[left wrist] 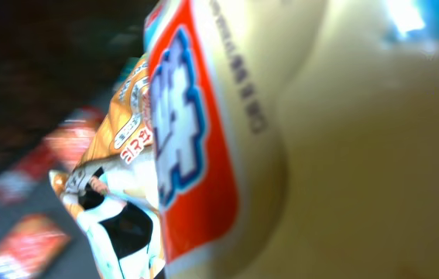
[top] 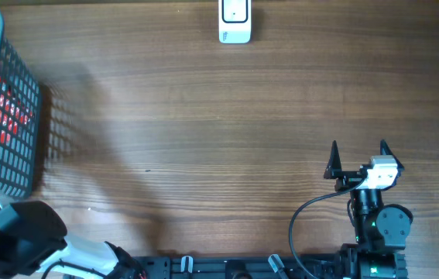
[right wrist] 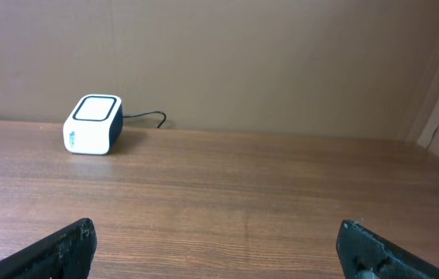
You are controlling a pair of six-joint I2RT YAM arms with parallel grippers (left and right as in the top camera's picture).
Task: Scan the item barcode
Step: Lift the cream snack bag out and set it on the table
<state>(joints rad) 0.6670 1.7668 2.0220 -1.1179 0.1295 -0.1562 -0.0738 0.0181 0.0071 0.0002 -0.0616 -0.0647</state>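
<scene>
though overhead misses the packet (left wrist: pixel 204 155), left pincer sits together, right pincer (top: pixel 358 149) apart.

Cream packet (left wrist: pixel 343 155), orange-blue label (left wrist: pixel 188 132)

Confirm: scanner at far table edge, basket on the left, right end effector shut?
One error: the right end effector is open, not shut, as the overhead view shows. The scanner at the far edge and the basket on the left are as stated.

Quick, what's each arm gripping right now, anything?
Left end effector: closed, itself out of view; a printed packet fills its camera, grip cannot be told.
Right end effector: open, holding nothing.
</scene>
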